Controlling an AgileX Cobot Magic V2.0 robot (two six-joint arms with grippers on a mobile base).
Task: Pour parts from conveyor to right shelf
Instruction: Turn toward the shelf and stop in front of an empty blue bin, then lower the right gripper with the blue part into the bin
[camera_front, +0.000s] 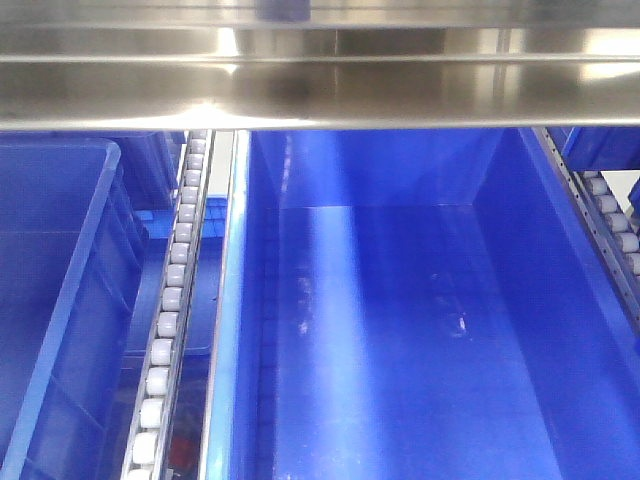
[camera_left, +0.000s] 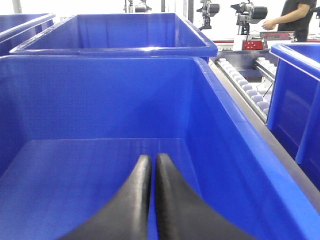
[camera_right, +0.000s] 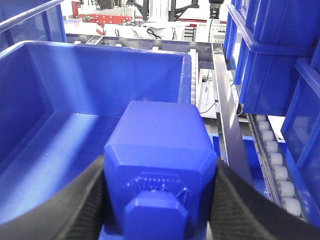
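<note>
Right gripper (camera_right: 160, 200) jaws clamped on the blue brick (camera_right: 160, 155), held over the bin (camera_right: 60, 145) on the right shelf (camera_right: 227, 115). Left gripper (camera_left: 152, 200) jaws pinched together, empty. Risk: brick sits toward 3 o'clock near the bin wall (roller track (camera_right: 275, 160) beyond); a release there could bounce it out.

Between your right gripper's matt black, rubbery fingers (camera_right: 82, 210) sits a bright-blue plastic brick (camera_right: 160, 165), smooth with a soft sheen. Ahead of your left gripper's matt black fingers (camera_left: 135, 200) you see a deep blue plastic bin (camera_left: 100, 100), glossy-walled. The brushed steel shelf rail (camera_front: 320, 90) gleams; its white plastic rollers (camera_front: 165, 325) look smooth.
</note>
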